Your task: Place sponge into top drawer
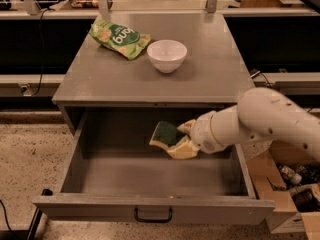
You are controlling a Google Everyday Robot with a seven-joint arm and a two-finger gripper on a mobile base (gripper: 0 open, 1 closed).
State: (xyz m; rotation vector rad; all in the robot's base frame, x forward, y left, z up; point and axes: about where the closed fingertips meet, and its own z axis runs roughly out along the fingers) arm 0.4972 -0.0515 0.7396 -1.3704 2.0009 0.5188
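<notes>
The end effector (182,139) pinches one sponge (167,133) inside the open top drawer (100,207), below the bench (210,79) front edge; one white bowl (167,55) stands on the bench.

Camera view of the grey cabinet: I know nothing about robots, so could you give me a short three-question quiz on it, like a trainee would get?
1. True or false: the sponge lies loose on the floor of the top drawer.
2. What lies near the white bowl on the cabinet top? A) a green snack bag B) a mug C) a spoon
3. Fill in: the top drawer is pulled ___.

Key
1. False: the gripper, reaching in over the drawer, is shut on the sponge and holds it tilted.
2. A
3. open
</notes>
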